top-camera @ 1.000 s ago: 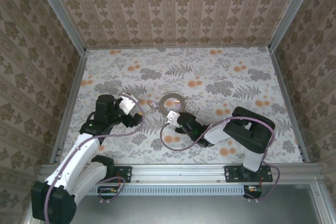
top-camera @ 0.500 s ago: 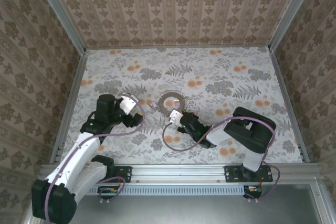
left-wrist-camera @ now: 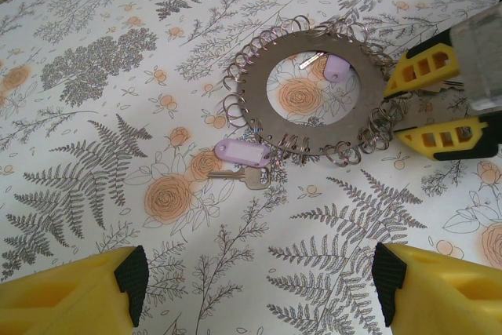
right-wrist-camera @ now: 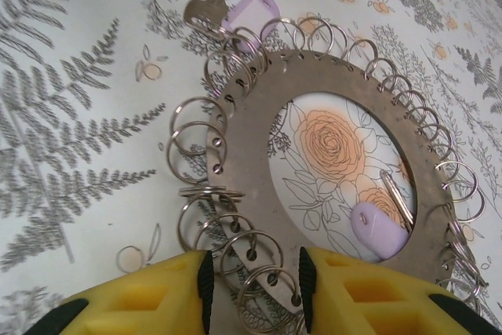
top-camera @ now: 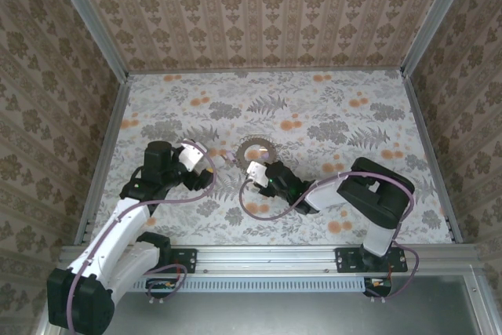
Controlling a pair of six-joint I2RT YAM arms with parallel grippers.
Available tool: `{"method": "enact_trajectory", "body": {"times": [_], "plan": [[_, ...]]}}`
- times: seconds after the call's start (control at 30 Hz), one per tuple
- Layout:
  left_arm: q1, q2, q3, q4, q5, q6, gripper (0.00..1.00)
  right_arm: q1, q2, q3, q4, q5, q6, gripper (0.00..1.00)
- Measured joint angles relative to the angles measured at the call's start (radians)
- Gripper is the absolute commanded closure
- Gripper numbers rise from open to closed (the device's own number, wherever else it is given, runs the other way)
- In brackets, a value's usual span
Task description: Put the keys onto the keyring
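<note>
A: Right end effector (right-wrist-camera: 251, 280) has nudged up to the keyring (right-wrist-camera: 239, 147) and its jaws have parted. They sit half spread, straddling the rim loops (right-wrist-camera: 192, 143), no clear pinch.
B: Left end effector (left-wrist-camera: 259, 288)?
A: Spread wide, empty, hovering near. Keyring lies flat on the desk (left-wrist-camera: 94, 154). Lilac key (left-wrist-camera: 239, 154) just beside it, second key (left-wrist-camera: 339, 68) inside the hole.
B: Handling?
A: Keyring looks thin, stiff, slick, so pinch the band edge. Keys tiny, light. Grab the plastic head.
</note>
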Motion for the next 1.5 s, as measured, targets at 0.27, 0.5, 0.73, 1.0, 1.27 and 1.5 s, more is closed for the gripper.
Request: {"method": "enact_trajectory", "body": {"times": [0.27,0.5,0.73,1.0,1.27,1.5], "plan": [[0.000,0.000,0.000,0.000,0.000,0.000,0.22,-0.003,0.018,0.014,-0.018,0.094,0.002,0.74],[0.000,0.000,0.000,0.000,0.000,0.000,0.22,-0.028,0.022,0.018,-0.029,0.134,0.030,0.92],[0.000,0.000,0.000,0.000,0.005,0.000,0.22,-0.052,0.010,0.014,-0.029,0.092,0.048,0.90],[0.000,0.121,0.062,0.034,0.032,-0.037,0.20,-0.187,-0.172,-0.028,-0.046,-0.139,0.229,0.64],[-0.010,0.520,0.473,-0.002,0.114,-0.309,0.20,-0.266,-0.277,0.163,-0.476,-0.245,0.594,0.66],[-0.016,0.698,0.579,-0.122,0.140,-0.546,0.22,-0.283,-0.243,0.399,-0.922,-0.268,0.834,0.75]]}}
